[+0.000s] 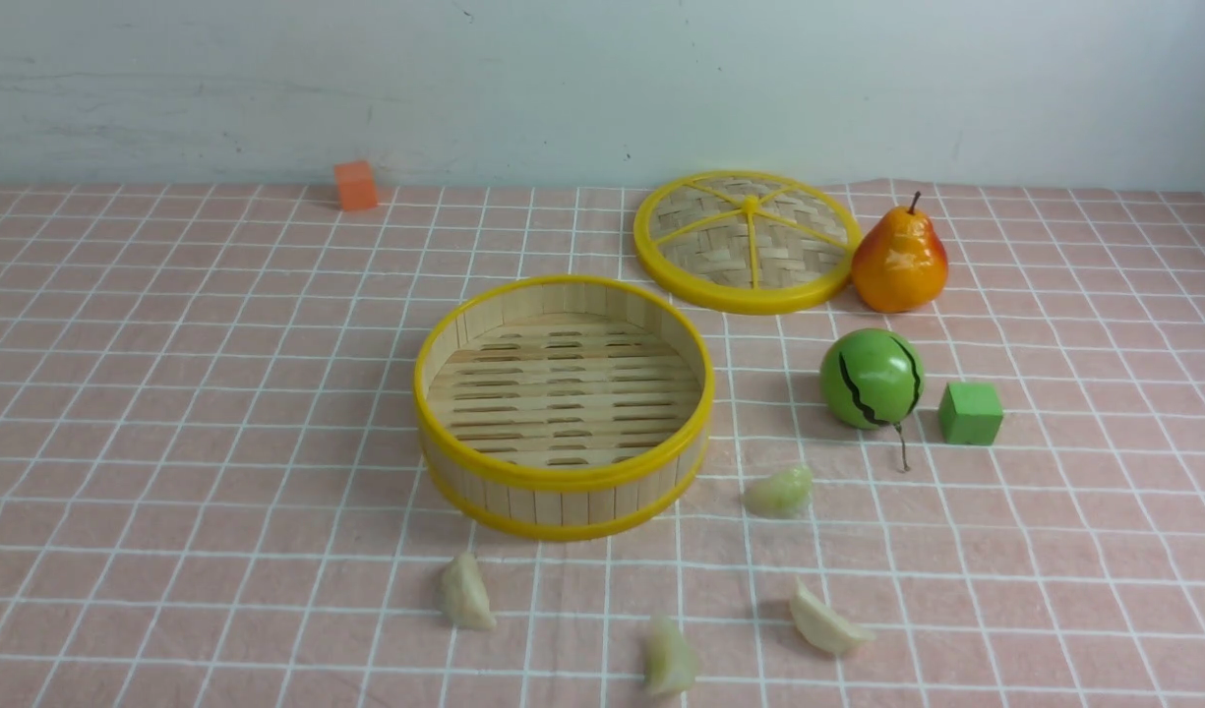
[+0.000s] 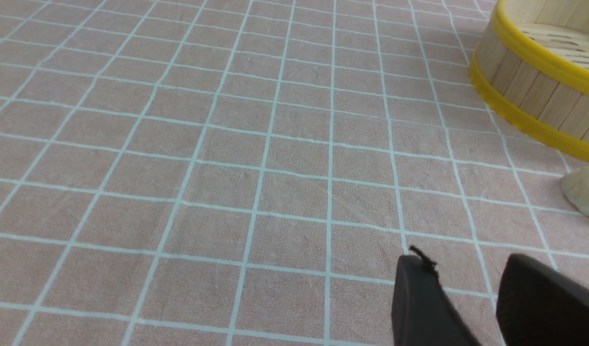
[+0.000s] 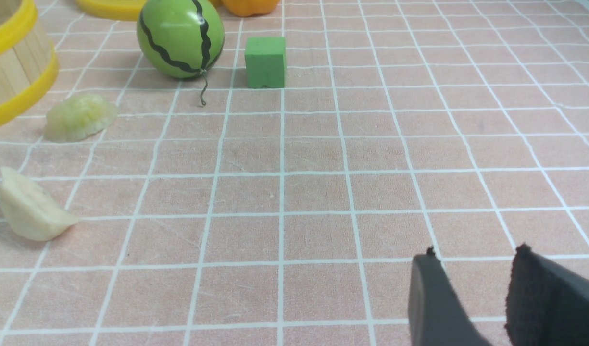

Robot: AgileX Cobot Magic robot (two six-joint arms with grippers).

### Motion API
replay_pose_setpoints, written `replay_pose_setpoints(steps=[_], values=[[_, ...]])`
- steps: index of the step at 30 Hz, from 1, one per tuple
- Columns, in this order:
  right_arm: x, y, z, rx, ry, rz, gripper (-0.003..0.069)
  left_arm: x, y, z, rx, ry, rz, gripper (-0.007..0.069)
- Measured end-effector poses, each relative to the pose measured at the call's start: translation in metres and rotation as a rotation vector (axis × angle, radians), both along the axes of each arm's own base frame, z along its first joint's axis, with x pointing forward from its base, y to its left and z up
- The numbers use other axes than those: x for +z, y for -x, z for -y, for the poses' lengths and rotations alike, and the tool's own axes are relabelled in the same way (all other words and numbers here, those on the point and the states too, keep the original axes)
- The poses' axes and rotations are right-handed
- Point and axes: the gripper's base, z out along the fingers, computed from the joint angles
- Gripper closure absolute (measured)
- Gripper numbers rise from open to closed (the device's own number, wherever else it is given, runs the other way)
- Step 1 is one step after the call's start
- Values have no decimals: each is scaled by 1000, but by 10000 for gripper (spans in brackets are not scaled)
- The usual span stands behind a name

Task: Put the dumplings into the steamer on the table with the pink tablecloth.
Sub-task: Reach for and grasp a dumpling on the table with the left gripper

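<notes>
The empty bamboo steamer (image 1: 563, 480) stands mid-table on the pink tablecloth (image 1: 169, 393). Several pale dumplings lie on the cloth in front of it and to its right: one (image 1: 781, 491) beside the steamer, and three nearer me (image 1: 465, 592), (image 1: 671, 657), (image 1: 826, 621). Neither arm shows in the front view. The left gripper (image 2: 467, 269) hovers open over bare cloth, with the steamer wall (image 2: 539, 91) and one dumpling (image 2: 585, 192) off to one side. Also open and empty, the right gripper (image 3: 474, 262) is well apart from two dumplings (image 3: 78, 117), (image 3: 30, 206).
A woven yellow-rimmed lid (image 1: 747, 241) lies behind the steamer, with an orange pear (image 1: 899, 261) beside it. A green striped ball (image 1: 872, 379) and a green cube (image 1: 970, 413) sit right of the steamer. An orange cube (image 1: 355, 185) stands by the back wall.
</notes>
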Motion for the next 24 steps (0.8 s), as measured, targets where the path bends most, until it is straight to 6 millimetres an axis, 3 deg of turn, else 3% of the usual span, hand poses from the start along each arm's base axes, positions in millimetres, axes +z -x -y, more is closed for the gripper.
replay_pose_setpoints(steps=[24], values=[[0,0,-1,2,-22,1,419,0,0,-1,1,-20,0,386]])
